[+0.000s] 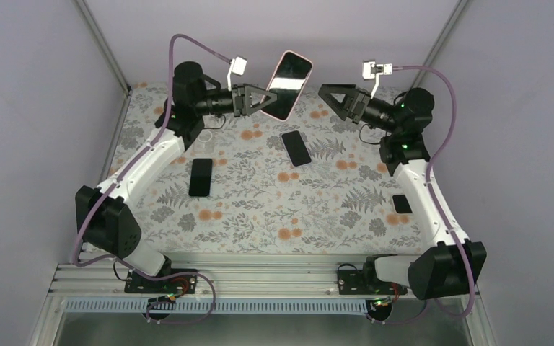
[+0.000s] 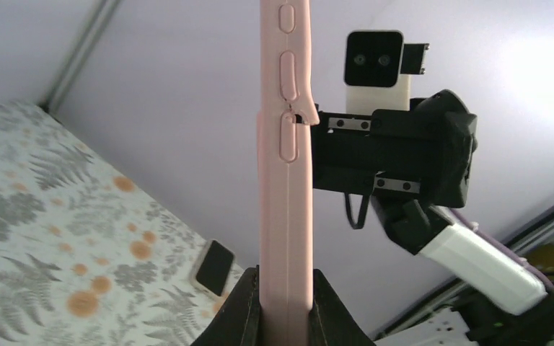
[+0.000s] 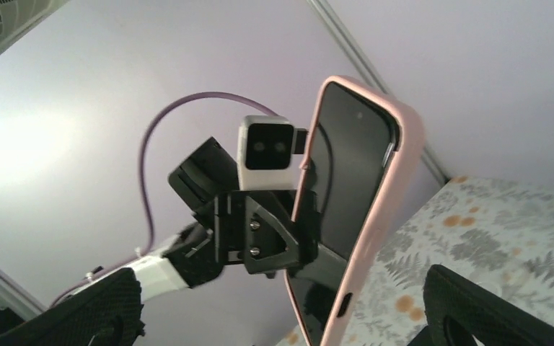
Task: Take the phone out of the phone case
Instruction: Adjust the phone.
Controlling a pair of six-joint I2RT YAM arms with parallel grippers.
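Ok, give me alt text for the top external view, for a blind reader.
The left gripper holds a phone in a pink case up above a floral table, shut on one end. The open right gripper faces it, apart.

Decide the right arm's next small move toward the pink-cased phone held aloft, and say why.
Probably ease the right gripper in to the pink case at its free upper edge. The left gripper is shut on the case's lower end, the phone sits inside, and the right jaws stand open, apart from it.
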